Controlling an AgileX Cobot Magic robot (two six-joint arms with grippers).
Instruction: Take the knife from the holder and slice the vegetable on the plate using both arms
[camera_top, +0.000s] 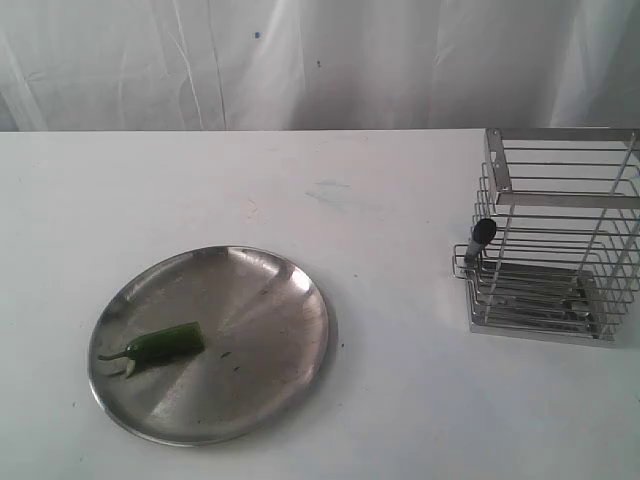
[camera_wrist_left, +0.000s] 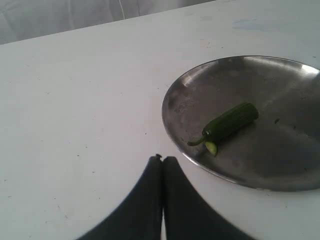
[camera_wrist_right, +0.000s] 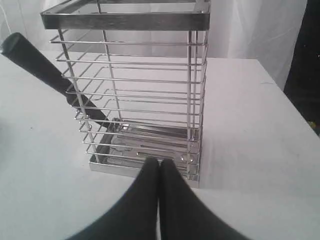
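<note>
Status: knife (camera_top: 482, 236) is sitting in the wire holder (camera_top: 560, 134) at the tabletop's (camera_top: 380, 200) right. Its long axis is slanting down inside, and the black handle (camera_wrist_right: 35, 62) is poking up and out of the side facing the steel plate (camera_top: 262, 300). Right fingers (camera_wrist_right: 145, 192) are pressing together, gripping nothing, and pointing at the holder just ahead. They're the nearer pair, so my guess is they're taking the handle. Left fingers (camera_wrist_left: 147, 192) are also closed and empty, hovering near the plate, where the chili pepper (camera_top: 166, 343) is lying.
</note>
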